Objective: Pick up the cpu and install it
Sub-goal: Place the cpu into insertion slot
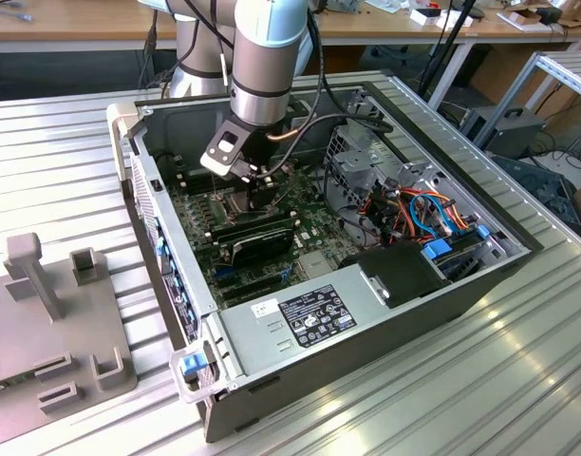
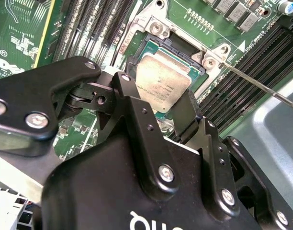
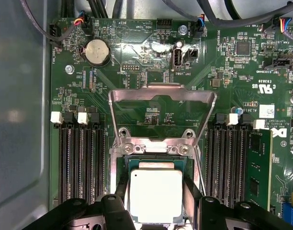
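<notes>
The room was brightly and evenly lit from overhead, and the ribbed metal desk (image 1: 528,380) threw back white streaks of glare on the exterior view's right, while the arm (image 1: 262,76) put the floor of the open computer case (image 1: 366,351) in shade. In the first wrist view the cpu (image 3: 155,194) (image 2: 162,79) shone pale, nearly washed out, but in the second it was a dull tan-grey, and in both the black fingers (image 2: 137,120) carried soft highlights.

The cpu (image 3: 156,194) is a small, flat, square chip with a dull silver-grey metal top. It lies top-up over the open socket (image 2: 175,44), between the two fingers of the hand (image 3: 156,186), which grip two opposite edges. Full seating cannot be determined.
</notes>
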Motion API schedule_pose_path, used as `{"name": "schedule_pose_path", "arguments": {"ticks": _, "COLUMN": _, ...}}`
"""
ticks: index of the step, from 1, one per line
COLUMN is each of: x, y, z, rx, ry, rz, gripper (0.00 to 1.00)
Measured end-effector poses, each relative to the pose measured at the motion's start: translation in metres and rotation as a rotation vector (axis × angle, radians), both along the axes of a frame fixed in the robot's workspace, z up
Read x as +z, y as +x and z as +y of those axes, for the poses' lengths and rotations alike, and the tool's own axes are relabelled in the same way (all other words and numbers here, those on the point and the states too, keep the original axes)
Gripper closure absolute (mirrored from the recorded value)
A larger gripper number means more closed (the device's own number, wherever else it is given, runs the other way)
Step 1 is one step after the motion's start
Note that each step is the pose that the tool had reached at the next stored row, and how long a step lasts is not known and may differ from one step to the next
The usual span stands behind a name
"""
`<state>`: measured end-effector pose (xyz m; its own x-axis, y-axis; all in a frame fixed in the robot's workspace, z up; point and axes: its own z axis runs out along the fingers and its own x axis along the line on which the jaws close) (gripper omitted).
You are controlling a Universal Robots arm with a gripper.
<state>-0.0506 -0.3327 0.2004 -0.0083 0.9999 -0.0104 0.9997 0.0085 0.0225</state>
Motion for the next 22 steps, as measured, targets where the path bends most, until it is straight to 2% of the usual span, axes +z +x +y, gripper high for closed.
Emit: {"name": "schedule_pose_path", "arguments": {"ticks": 22, "x": -0.0018, "y": -0.0002, "z": 0.0013, "rx": -0.005, "ry": -0.0003, "rz": 0.0001, "gripper": 0.46}}
